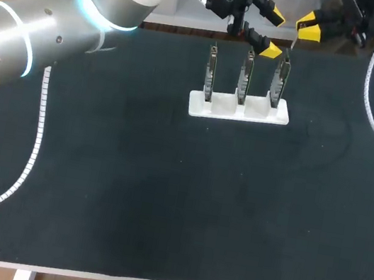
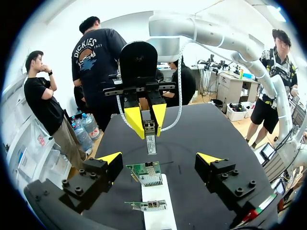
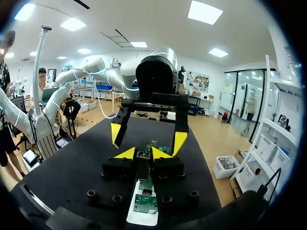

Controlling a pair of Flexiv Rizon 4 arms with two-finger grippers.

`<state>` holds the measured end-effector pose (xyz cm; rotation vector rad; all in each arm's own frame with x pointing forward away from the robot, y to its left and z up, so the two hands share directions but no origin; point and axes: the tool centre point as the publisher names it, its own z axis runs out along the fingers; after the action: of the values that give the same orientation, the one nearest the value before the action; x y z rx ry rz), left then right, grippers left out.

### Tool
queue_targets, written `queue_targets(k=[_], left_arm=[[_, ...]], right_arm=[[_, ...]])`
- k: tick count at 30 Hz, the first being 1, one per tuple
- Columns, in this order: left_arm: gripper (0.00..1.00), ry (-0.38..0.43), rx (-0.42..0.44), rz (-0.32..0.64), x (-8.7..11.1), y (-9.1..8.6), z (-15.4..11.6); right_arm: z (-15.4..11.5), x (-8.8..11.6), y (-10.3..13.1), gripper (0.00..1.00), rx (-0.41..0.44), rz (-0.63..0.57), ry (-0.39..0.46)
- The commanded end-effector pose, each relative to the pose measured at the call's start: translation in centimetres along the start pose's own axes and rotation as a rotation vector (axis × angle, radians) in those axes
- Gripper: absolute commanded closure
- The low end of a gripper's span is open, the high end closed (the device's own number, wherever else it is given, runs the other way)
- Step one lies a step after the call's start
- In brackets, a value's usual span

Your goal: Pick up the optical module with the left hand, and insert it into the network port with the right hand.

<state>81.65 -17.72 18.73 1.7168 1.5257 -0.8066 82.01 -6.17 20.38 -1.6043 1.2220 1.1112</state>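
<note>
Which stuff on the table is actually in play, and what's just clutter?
In play: small silver optical module in right gripper; three green port boards in white holder; open left gripper.
Lying about: nothing else on black table.

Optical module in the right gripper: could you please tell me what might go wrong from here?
1. The right gripper pinches only one end of the optical module, so it may tilt or slip when pressed into a port.
2. The open left gripper hangs close to it, near the boards; the arms could collide.
</note>
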Motion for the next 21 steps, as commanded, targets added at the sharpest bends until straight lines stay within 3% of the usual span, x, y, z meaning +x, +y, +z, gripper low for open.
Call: queue_targets(k=[1,21], left_arm=[[0.00,0.003,0.005,0.002,0.0,0.2,0.0],[0.00,0.003,0.005,0.002,0.0,0.2,0.0]], right_arm=[[-0.3,0.4,-0.7,1.00,-0.015,0.013,-0.001],[0.4,1.8,-1.9,1.00,-0.068,0.046,0.013]])
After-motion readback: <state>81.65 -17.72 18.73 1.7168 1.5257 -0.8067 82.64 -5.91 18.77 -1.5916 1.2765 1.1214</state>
